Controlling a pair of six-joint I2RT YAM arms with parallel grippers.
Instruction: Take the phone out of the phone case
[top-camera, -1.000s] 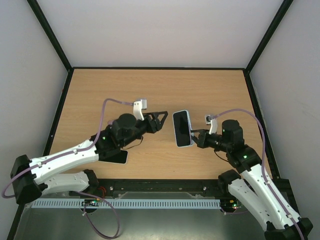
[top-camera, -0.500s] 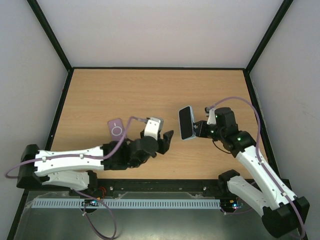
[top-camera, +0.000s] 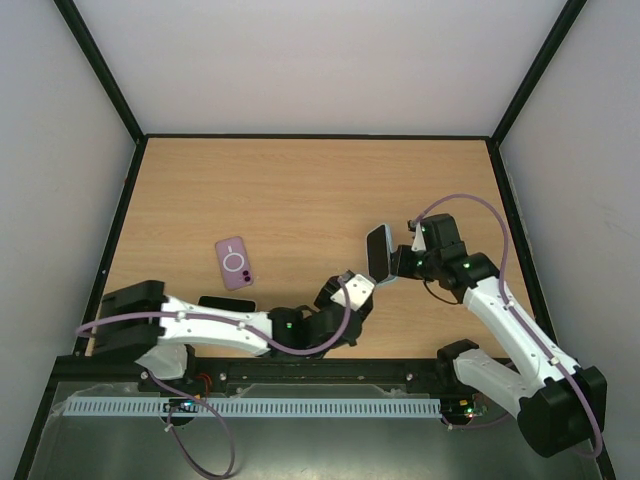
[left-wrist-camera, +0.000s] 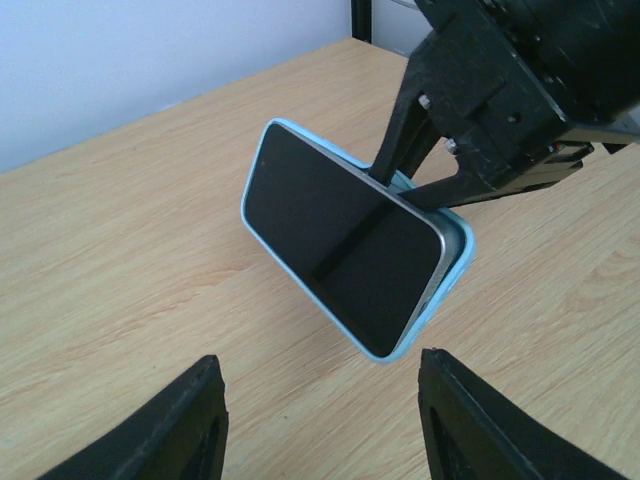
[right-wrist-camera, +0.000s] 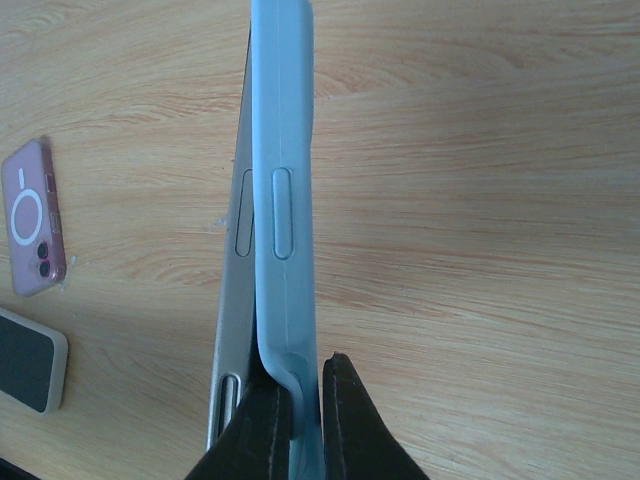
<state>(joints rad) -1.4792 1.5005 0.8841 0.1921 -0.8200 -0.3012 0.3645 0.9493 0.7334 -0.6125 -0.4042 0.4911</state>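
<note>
Nearest: left hand (left-wrist-camera: 322, 405) spread wide, empty, just short of phone (left-wrist-camera: 340, 235). Phone sits partly peeled from blue case (right-wrist-camera: 285, 180), tilted over bench (left-wrist-camera: 110, 260). Beyond, right hand (right-wrist-camera: 295, 400) pinches the case lip only. Risks: left hand clamps case with phone; loosened phone slips out and drops.

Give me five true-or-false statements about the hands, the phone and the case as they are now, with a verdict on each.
1. The right hand is clamped on the light blue phone case. True.
2. The left hand is closed on the phone. False: its fingers are spread apart, short of the phone.
3. The phone is completely out of the case. False: one end has peeled away, but the rest sits in the case.
4. A pink phone lies back-up on the table. True.
5. The light blue phone case lies flat on the table. False: the right hand holds it tilted up.
</note>
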